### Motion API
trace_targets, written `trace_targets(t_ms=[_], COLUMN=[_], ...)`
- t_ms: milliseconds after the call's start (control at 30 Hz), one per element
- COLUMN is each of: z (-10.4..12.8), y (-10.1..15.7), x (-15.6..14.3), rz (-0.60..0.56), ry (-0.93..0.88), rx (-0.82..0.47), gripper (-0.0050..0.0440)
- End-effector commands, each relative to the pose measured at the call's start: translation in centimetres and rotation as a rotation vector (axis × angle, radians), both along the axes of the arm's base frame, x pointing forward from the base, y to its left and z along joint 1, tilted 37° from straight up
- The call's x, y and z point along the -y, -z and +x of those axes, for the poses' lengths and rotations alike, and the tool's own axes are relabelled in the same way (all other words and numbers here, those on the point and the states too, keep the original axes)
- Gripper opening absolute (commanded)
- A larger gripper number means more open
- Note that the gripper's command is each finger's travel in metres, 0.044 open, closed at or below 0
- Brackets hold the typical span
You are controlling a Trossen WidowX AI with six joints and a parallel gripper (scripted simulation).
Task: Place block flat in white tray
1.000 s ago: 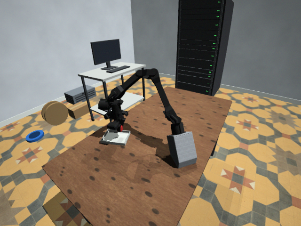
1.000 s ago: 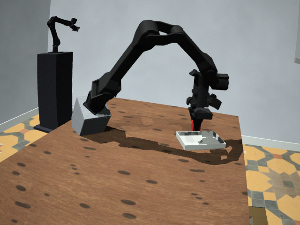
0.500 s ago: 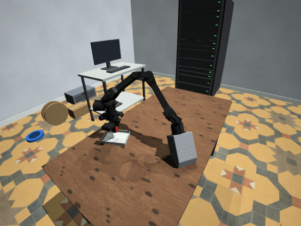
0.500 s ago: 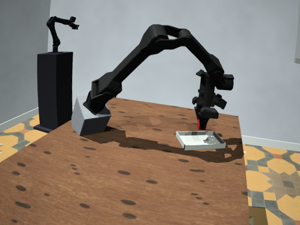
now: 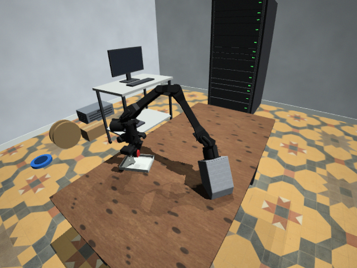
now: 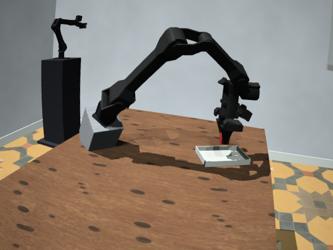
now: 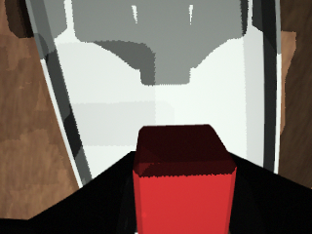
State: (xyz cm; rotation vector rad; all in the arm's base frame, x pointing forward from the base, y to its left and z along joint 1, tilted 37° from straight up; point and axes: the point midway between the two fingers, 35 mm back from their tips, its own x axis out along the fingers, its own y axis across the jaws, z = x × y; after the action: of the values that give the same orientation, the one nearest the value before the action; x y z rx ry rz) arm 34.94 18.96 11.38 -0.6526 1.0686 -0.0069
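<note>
My gripper [image 5: 134,152] is shut on a red block [image 7: 183,185], which also shows in the top view [image 5: 138,152] and the exterior view [image 6: 221,138]. The gripper [image 6: 223,138] points down and holds the block a little above the white tray [image 6: 222,155]. The tray [image 5: 137,163] is shallow with low grey walls and lies on the wooden table. In the wrist view the tray floor [image 7: 163,78] fills the frame beyond the block, with the gripper's shadow across it. The block hangs over the inside of the tray; it does not touch the floor.
The arm's grey base block [image 5: 216,176] stands on the table to the right of the tray. A desk with a monitor [image 5: 125,62], a server rack [image 5: 240,52], a cardboard spool [image 5: 64,134] and a blue ring [image 5: 41,160] stand off the table.
</note>
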Motion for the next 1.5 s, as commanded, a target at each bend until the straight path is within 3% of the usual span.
trace_targets(t_ms=[0,1467], z=[0.1,2.9], y=[-0.8,3.2], x=[-0.1,1.3], rz=[0.011,0.011], ry=[0.001,0.001], rx=[0.020,0.020], gripper=[0.0000,0.0000])
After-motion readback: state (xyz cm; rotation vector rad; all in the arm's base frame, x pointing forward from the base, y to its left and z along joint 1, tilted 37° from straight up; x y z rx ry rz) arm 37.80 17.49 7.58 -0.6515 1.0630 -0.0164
